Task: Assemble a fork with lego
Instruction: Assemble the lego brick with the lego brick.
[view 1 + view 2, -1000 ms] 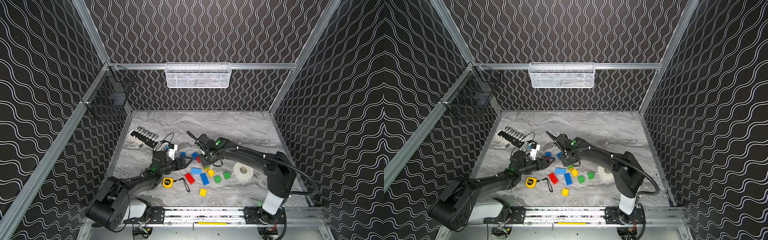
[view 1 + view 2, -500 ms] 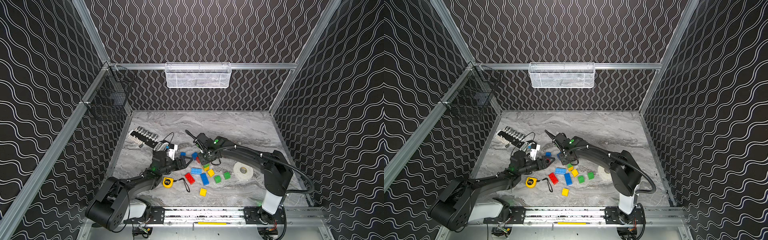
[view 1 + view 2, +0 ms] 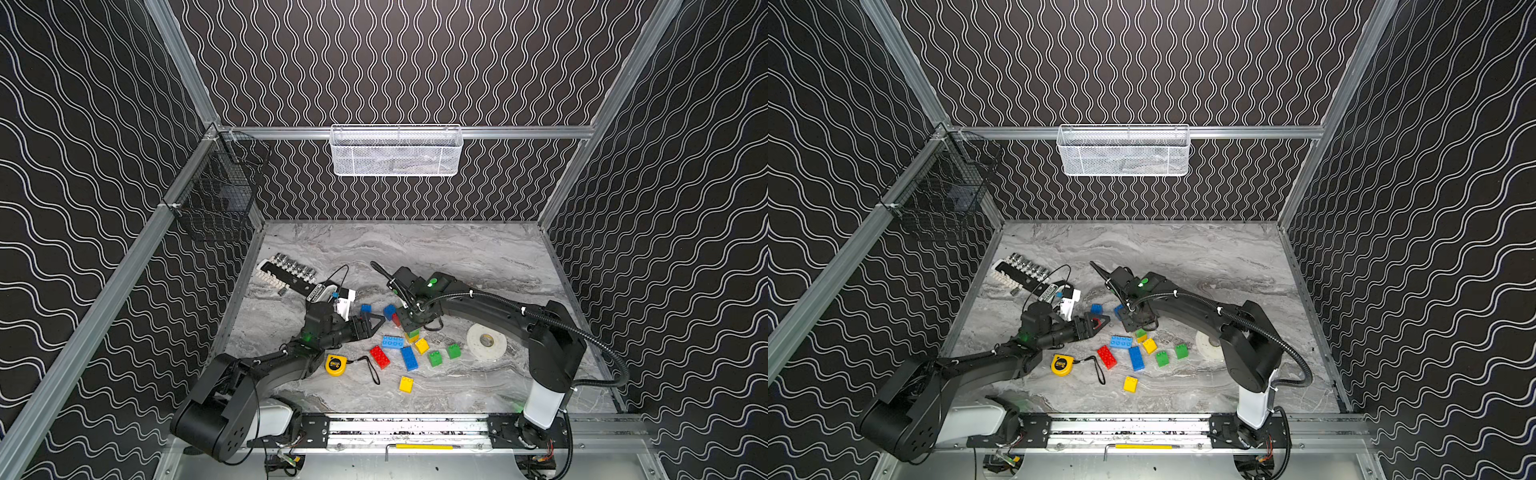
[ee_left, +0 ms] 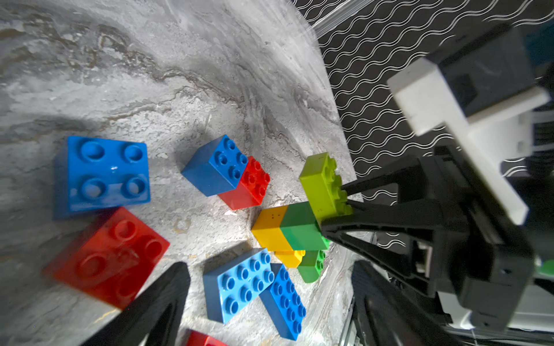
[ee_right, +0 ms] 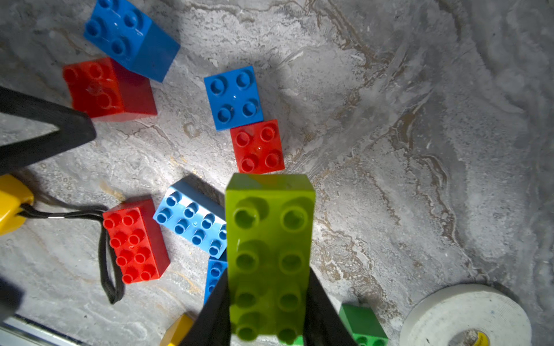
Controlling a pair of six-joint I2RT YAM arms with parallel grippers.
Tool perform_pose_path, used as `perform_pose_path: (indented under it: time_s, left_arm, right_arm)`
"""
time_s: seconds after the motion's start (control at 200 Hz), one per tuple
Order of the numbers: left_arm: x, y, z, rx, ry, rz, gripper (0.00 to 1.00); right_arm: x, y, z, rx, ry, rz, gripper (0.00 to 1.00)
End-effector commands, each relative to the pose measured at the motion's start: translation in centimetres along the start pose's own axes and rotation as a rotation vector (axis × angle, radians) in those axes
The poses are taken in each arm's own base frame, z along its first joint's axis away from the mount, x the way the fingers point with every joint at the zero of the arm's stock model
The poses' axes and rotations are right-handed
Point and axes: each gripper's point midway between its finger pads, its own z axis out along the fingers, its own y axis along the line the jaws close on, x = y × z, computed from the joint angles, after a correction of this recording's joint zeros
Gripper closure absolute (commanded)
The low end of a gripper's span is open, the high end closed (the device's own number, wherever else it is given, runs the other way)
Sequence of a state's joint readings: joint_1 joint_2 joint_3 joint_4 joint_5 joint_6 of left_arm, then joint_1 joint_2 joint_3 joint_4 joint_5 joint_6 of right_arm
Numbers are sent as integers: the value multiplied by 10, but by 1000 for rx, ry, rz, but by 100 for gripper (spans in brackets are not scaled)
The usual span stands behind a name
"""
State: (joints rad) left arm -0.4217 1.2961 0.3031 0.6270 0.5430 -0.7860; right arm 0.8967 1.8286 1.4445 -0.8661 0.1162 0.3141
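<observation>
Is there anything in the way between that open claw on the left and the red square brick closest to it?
Nothing visible does. The left gripper stands open, and the red square brick lies right at one of its fingertips with only bare table between. A blue square brick sits beside it, not between.

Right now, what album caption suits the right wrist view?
Black fingers grip a lime-green oblong brick; a red square brick and a blue square brick lie on the table.
</observation>
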Motion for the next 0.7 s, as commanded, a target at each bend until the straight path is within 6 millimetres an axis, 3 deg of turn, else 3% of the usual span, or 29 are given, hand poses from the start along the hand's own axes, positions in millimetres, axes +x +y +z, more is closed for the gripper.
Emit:
perform_pose_path:
  time_s: [0.0, 0.16, 0.486, 0.506, 0.696]
  left_arm:
    - [4, -2, 4, -50, 24, 94, 11]
    - [15, -10, 10, -89, 64, 167, 11]
    - [20, -2, 14, -96, 46, 142, 16]
    - [20, -2, 14, -96, 45, 142, 16]
    - [21, 0, 12, -105, 37, 143, 16]
  right_arm:
    - [34, -3, 2, 1, 145, -5, 87]
    - [39, -2, 3, -1, 181, -12, 87]
    - [50, -6, 7, 23, 256, -18, 90]
    - [54, -6, 15, 33, 284, -22, 90]
    - [59, -7, 20, 41, 330, -34, 92]
